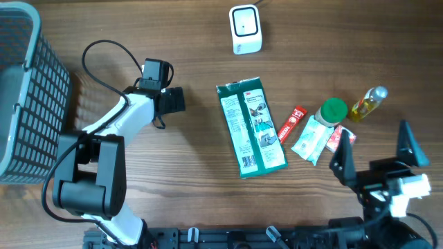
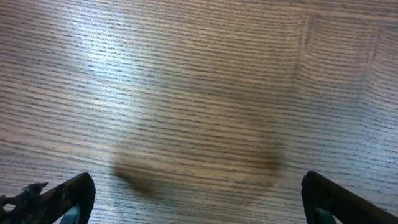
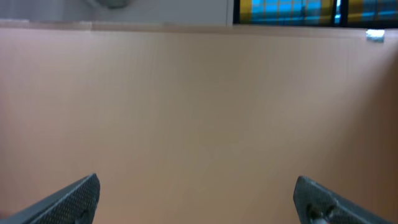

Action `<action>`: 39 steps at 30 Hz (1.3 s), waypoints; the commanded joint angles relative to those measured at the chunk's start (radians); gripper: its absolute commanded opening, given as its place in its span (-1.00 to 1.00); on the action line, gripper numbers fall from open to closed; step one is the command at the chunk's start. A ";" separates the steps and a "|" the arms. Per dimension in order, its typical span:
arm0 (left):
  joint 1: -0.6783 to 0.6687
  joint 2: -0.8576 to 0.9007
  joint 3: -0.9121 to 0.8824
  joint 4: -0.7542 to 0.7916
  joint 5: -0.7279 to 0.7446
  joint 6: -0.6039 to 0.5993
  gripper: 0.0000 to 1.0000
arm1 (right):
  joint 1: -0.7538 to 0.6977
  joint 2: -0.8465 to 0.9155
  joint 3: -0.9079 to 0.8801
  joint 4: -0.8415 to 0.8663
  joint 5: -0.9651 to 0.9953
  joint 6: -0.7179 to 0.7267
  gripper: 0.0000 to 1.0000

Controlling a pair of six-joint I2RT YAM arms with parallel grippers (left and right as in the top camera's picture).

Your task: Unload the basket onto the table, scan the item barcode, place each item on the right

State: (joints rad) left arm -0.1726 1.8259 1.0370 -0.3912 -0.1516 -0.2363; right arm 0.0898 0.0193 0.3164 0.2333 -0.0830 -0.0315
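Green packet (image 1: 250, 128): lies flat, a red packet right beside it, just in front of the scanner (image 1: 245, 30), on the robot's side.
Handling: probably light, thin, slick film that flexes.
Hold: pinch one long edge, I'd say.
Left gripper (image 1: 174, 100): spread, empty, left of the scanner.
Right gripper (image 1: 374, 149): spread, empty, well right of the scanner.

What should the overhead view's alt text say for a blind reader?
A wooden table holds a green packet at centre, a white scanner beyond it and small groceries to its right. Both pincers are open and empty: left pincer near a basket, right pincer by the groceries.
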 commanded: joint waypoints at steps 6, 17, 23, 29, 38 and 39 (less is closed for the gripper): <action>0.002 -0.014 -0.003 0.003 0.005 0.020 1.00 | -0.005 -0.016 -0.253 0.200 -0.035 0.061 1.00; 0.002 -0.014 -0.003 0.003 0.005 0.020 1.00 | -0.005 -0.016 -0.312 -0.208 -0.063 0.063 0.99; 0.002 -0.014 -0.003 0.003 0.005 0.020 1.00 | -0.005 -0.009 -0.311 -0.222 -0.076 0.094 1.00; 0.002 -0.014 -0.003 0.003 0.005 0.020 1.00 | -0.005 -0.009 -0.311 -0.222 -0.076 0.093 0.99; 0.002 -0.014 -0.003 0.003 0.005 0.020 1.00 | -0.005 -0.009 -0.311 -0.222 -0.076 0.094 0.99; 0.002 -0.014 -0.003 0.003 0.005 0.020 1.00 | -0.005 -0.009 -0.311 -0.222 -0.076 0.094 0.99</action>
State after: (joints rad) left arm -0.1726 1.8259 1.0370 -0.3912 -0.1513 -0.2359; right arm 0.0898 0.0135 0.0059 0.0074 -0.1387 0.0486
